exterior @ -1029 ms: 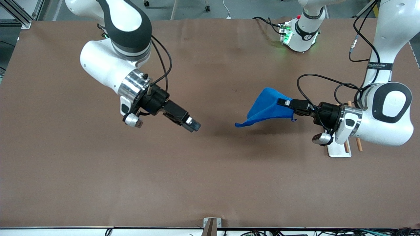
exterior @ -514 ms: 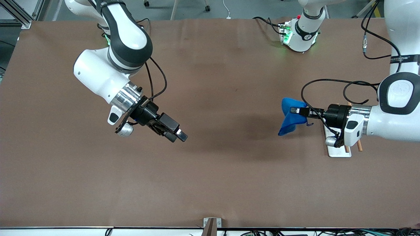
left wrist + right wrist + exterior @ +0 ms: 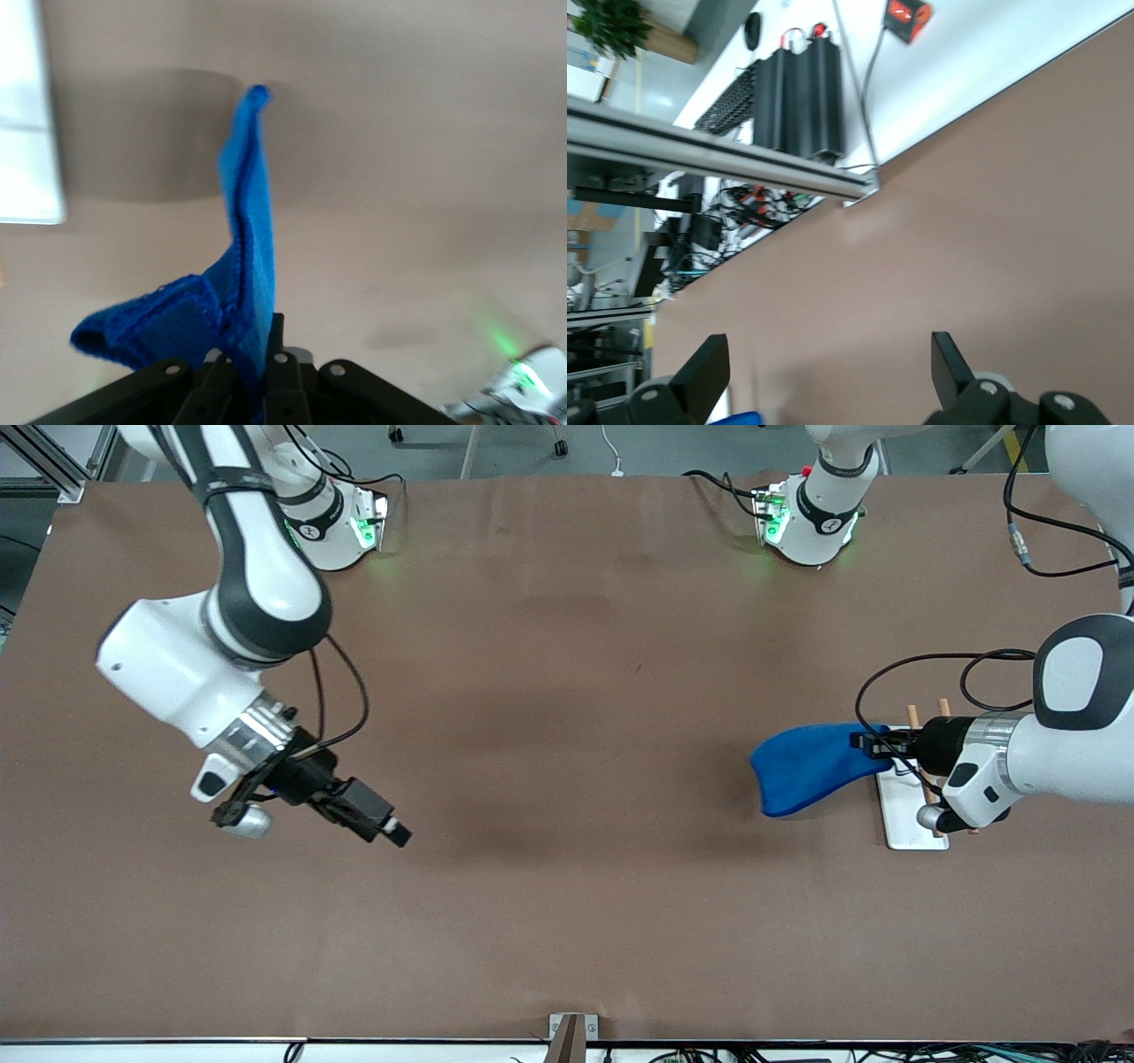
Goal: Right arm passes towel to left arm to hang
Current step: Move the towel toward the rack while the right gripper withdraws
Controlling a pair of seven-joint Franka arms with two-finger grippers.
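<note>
Since earlier frame, left gripper carries towel to rack at left arm's bench end, pinching its edge so cloth drapes free. Right gripper, wide open and empty, retreats toward right arm's end.

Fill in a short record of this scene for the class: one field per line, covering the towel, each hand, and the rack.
towel: blue towel, held in the air, draping beside the rack
left hand: left hand, shut on the towel's edge, over the rack
right hand: right hand, open, holding nothing, over bare table toward the right arm's end
rack: white tray with two wooden rods, partly hidden under the left arm
</note>
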